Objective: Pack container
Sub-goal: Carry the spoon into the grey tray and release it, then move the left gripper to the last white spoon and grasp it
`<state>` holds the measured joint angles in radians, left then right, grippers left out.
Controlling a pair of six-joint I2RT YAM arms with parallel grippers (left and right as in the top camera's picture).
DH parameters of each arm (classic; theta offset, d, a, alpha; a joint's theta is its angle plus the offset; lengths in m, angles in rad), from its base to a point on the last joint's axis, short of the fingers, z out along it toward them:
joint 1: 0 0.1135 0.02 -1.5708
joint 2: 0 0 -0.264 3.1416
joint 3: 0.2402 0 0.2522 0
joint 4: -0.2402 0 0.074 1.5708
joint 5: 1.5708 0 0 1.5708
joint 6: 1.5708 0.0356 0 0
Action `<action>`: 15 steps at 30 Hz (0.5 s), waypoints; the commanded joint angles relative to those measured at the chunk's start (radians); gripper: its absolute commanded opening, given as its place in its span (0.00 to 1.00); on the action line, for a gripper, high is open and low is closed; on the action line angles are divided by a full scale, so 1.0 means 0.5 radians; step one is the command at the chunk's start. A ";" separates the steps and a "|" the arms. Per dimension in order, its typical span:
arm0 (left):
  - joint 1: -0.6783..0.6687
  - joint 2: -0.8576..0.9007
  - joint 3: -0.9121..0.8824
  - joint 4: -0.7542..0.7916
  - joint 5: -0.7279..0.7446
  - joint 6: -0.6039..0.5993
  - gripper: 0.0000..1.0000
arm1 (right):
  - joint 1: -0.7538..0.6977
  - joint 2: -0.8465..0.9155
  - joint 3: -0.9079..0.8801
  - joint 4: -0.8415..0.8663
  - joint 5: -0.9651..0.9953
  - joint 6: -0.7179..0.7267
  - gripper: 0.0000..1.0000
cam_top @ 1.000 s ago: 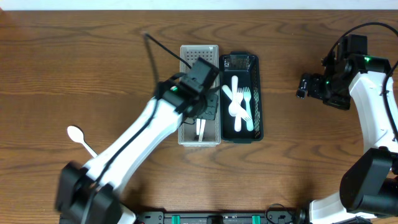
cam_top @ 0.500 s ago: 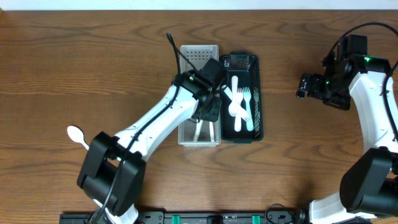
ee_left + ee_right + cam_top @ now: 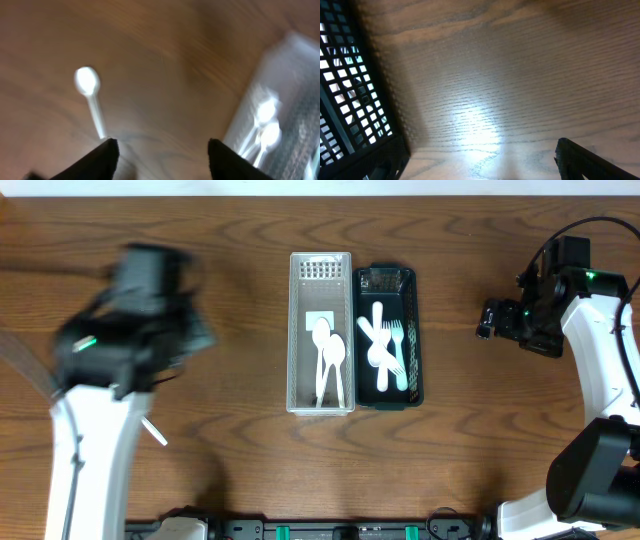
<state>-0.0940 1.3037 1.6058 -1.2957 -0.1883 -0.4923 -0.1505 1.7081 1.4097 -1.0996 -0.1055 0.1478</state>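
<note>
Clear plastic container point(image 3: 303, 370) awaits the loose white plastic spoon point(image 3: 87, 81). Left gripper point(image 3: 162, 145), jaws spread and empty, could skid it by landing off-centre.

Robotics lab; robot arms point(image 3: 610, 360) flank a wooden table point(image 3: 480, 440).

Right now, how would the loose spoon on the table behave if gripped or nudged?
The spoon looks like thin white plastic: probably light, slightly bendy. Flat on the smooth table, it would likely skid or spin if nudged.
</note>
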 commanded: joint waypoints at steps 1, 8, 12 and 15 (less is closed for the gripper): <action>0.388 -0.135 -0.117 0.007 -0.081 -0.143 0.67 | 0.002 -0.007 -0.020 0.000 -0.014 -0.031 0.99; 0.919 -0.153 -0.471 0.208 0.048 -0.073 0.82 | 0.002 -0.007 -0.053 0.019 -0.014 -0.031 0.99; 1.022 -0.069 -0.790 0.462 0.047 -0.073 0.84 | 0.002 -0.007 -0.077 0.033 -0.014 -0.040 0.99; 1.072 0.041 -1.015 0.670 0.093 -0.074 0.86 | 0.002 -0.007 -0.094 0.047 -0.014 -0.053 0.99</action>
<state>0.4194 1.2823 1.1759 -0.9997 -0.1692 -0.5419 -0.1505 1.7081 1.3773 -1.0824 -0.1055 0.1448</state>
